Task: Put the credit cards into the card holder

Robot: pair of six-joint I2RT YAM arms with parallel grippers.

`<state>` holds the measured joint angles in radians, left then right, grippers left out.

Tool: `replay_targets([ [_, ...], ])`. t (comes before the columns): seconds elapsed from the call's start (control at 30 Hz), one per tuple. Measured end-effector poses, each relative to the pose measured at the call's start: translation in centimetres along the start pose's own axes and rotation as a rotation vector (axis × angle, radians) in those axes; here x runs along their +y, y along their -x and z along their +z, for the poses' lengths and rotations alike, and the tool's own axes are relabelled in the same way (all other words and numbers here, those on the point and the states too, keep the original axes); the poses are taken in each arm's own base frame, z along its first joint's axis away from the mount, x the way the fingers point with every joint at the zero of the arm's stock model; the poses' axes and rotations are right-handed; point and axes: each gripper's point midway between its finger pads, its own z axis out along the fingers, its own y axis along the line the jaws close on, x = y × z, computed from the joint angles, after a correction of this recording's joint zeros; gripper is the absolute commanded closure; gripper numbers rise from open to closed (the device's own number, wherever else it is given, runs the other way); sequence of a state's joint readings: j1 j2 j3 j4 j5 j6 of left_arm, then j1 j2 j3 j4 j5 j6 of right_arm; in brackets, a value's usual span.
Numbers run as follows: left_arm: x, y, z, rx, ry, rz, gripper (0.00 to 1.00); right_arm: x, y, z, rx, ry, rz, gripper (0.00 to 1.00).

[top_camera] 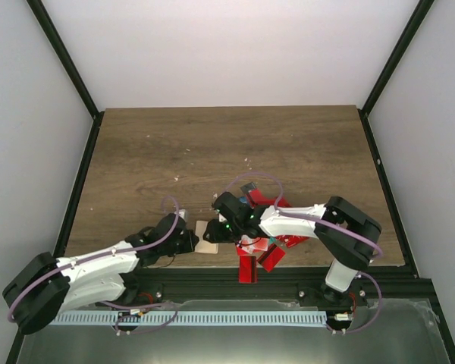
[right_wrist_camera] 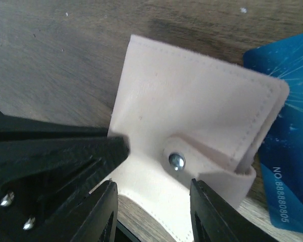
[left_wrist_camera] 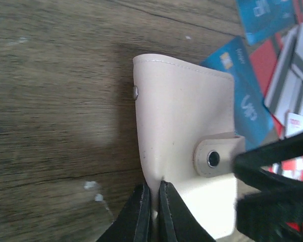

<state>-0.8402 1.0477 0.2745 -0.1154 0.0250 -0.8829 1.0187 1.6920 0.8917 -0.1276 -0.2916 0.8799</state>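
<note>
Card holder [top_camera: 205, 236] lies at the desk's [top_camera: 212, 152] near edge, between both tools.
Left tool [left_wrist_camera: 154, 189] pinches its edge; right tool [right_wrist_camera: 154, 196] is spread astride the upturned snap tab [right_wrist_camera: 178, 161]. The adjacent blue credit card [right_wrist_camera: 288, 151] reads "NO.8888…".

Robot lab cell: white walls [top_camera: 212, 45], black frame struts [top_camera: 64, 57], wood-grain table [top_camera: 212, 144], two bolted arms [top_camera: 98, 269].

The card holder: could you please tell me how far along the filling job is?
Done: nothing visibly loaded yet. In hand: the left claw pinches the beige leather-like folding card holder at its edge, while the open right claw straddles its snap tab, which looks unfastened. Left: opening it and loading the red and blue plastic credit cards heaped beside it.
</note>
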Motion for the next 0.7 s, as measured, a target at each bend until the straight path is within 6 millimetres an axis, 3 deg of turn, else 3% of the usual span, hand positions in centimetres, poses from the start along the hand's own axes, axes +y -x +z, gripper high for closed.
replay_targets([
  [0.13,-1.6,0.4,-0.8,-0.017,-0.082,0.015,0.96,-0.5,0.4,-0.2,-0.008,-0.014,0.004,0.55],
  [0.3,-3.9,2.0,-2.8,-0.089,-0.178,0.056,0.96,-0.3,1.5,-1.7,-0.042,0.002,-0.01,0.36],
  [0.43,-6.0,4.0,-4.7,-0.158,-0.232,0.091,0.96,0.1,3.4,-5.1,-0.122,0.065,-0.013,0.21],
  [0.57,-8.5,6.6,-7.3,-0.243,-0.294,0.126,0.96,-0.2,5.4,-9.1,-0.201,0.17,-0.013,0.2],
  [0.7,-10.0,8.2,-9.1,-0.299,-0.338,0.139,0.96,-0.4,6.3,-11.1,-0.232,0.258,-0.039,0.21],
])
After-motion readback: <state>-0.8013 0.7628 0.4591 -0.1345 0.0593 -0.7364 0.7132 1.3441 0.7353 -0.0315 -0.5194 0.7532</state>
